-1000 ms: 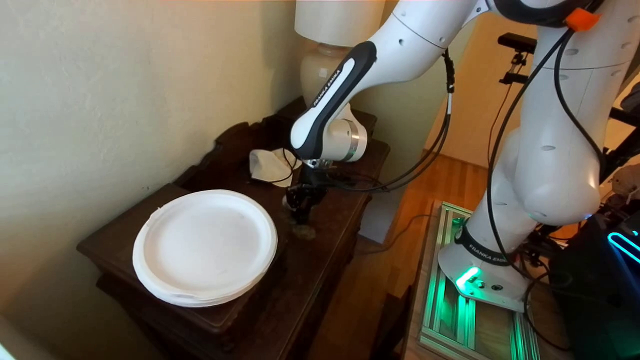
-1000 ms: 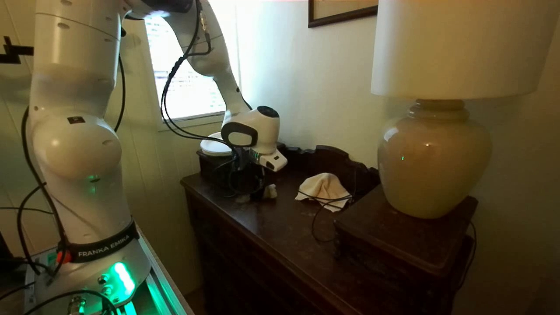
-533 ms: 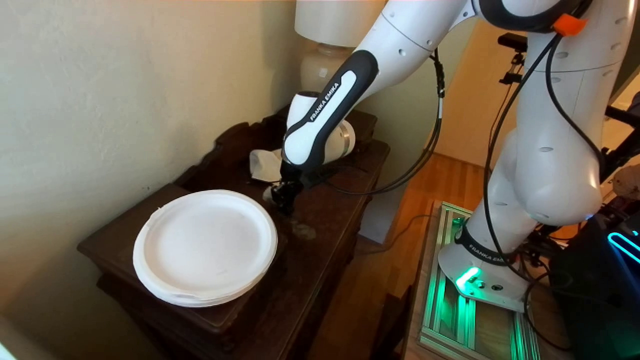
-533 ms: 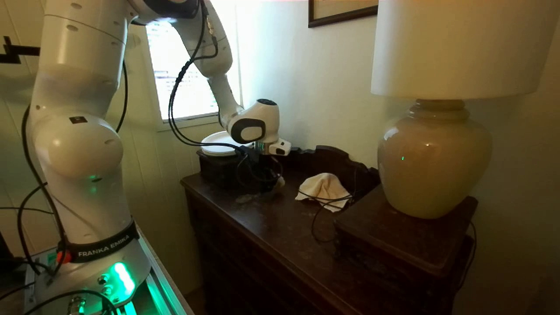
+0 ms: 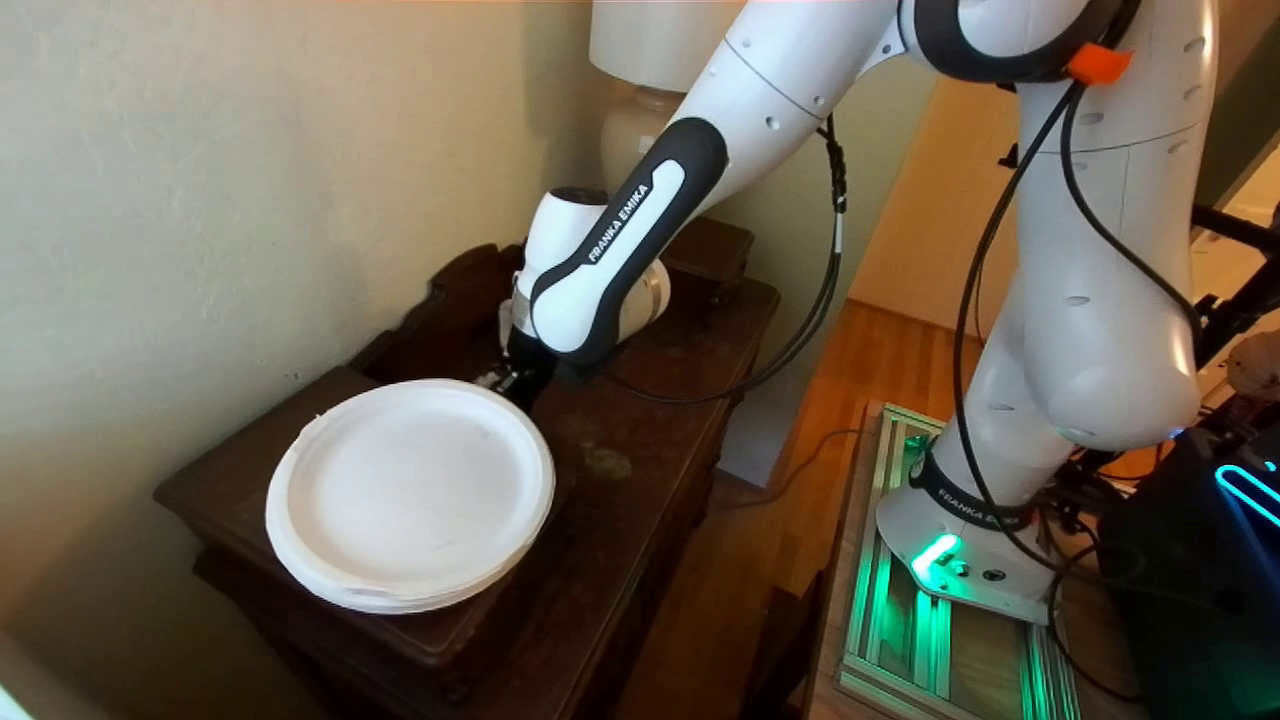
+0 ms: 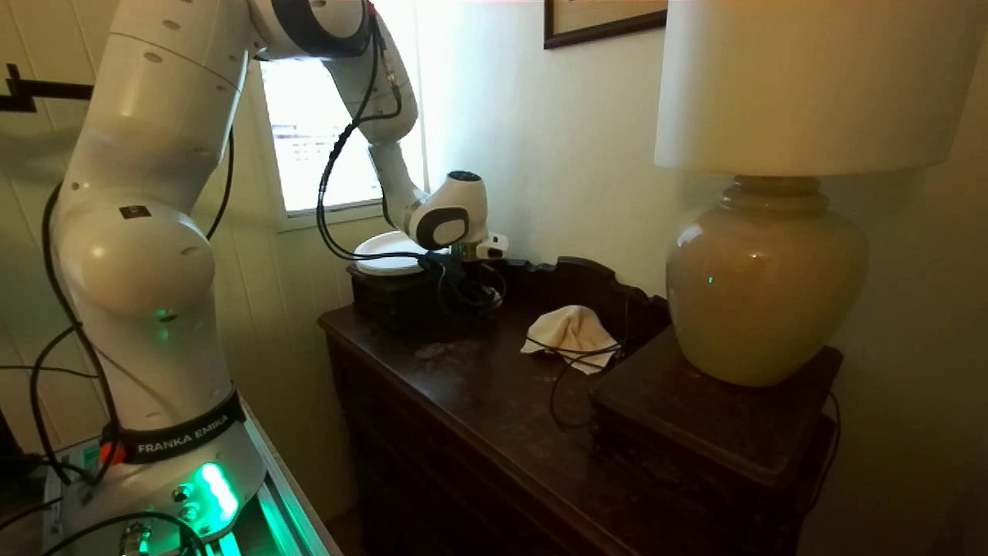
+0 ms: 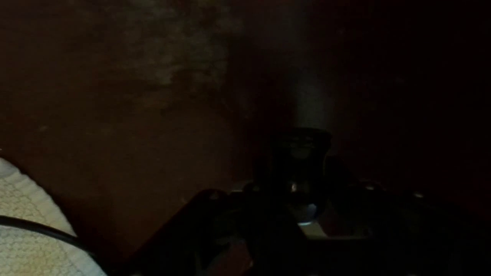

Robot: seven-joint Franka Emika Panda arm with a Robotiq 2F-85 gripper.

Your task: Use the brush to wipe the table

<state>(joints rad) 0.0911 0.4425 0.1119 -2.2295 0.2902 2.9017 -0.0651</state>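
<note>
Dark dresser (image 6: pixel 502 401), cream cloth (image 6: pixel 571 328) (cable (image 7: pixel 38 227) across it), white plates (image 5: pixel 410 490), lamp (image 6: pixel 772 239)

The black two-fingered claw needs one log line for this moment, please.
claw: holding pale-tipped brush; position: over dark wooden dresser; contact: unclear

"FRANKA EMIKA" reads on 2 parts: the forearm (image 5: pixel 625 232) and the base collar (image 6: pixel 182 439).
</note>
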